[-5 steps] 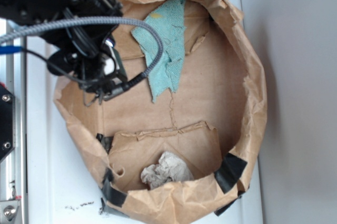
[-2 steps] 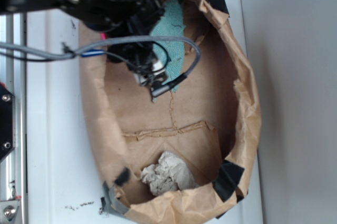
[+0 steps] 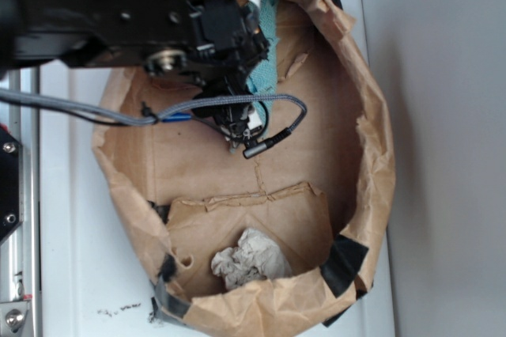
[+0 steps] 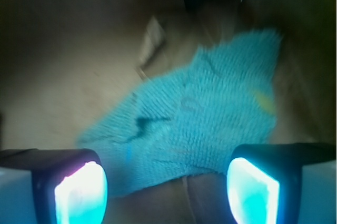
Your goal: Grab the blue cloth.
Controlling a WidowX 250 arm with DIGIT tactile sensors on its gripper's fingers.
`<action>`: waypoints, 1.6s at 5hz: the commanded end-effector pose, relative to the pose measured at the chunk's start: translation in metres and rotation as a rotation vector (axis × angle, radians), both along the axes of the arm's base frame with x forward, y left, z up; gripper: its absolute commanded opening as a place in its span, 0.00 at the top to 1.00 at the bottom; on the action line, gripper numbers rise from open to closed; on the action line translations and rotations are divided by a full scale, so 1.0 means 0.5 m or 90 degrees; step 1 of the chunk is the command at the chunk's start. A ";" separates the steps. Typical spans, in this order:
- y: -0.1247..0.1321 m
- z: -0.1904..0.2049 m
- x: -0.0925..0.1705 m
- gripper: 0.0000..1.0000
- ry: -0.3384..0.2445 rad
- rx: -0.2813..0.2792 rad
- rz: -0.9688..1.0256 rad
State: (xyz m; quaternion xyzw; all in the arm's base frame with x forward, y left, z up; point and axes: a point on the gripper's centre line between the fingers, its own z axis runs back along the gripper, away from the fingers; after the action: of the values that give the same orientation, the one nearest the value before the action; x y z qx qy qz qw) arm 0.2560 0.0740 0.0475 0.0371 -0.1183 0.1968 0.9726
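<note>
In the exterior view, the arm fills the upper left of the frame and hides most of the blue cloth (image 3: 267, 52), which lies in the upper part of the brown paper bag (image 3: 371, 163). A grey-white wad (image 3: 249, 259) sits at the bottom. Compared with a second ago, the arm has moved right, over the cloth.

In the wrist view, the gripper (image 4: 167, 191) has its fingers spread wide, empty, with the cloth between and beyond them. I think the fingers could close on only its frayed near edge and slip off, or catch the paper below.
</note>
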 end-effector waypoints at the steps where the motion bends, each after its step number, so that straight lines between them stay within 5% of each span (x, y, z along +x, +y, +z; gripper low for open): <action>1: -0.009 -0.019 -0.005 0.00 0.015 0.002 -0.035; 3: 0.016 -0.013 0.041 0.00 0.026 0.011 -0.059; 8: 0.014 -0.018 0.051 0.00 0.044 0.017 -0.060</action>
State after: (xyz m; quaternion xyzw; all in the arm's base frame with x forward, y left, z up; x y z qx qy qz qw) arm 0.2755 0.0750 0.0244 0.0490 -0.0651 0.1496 0.9854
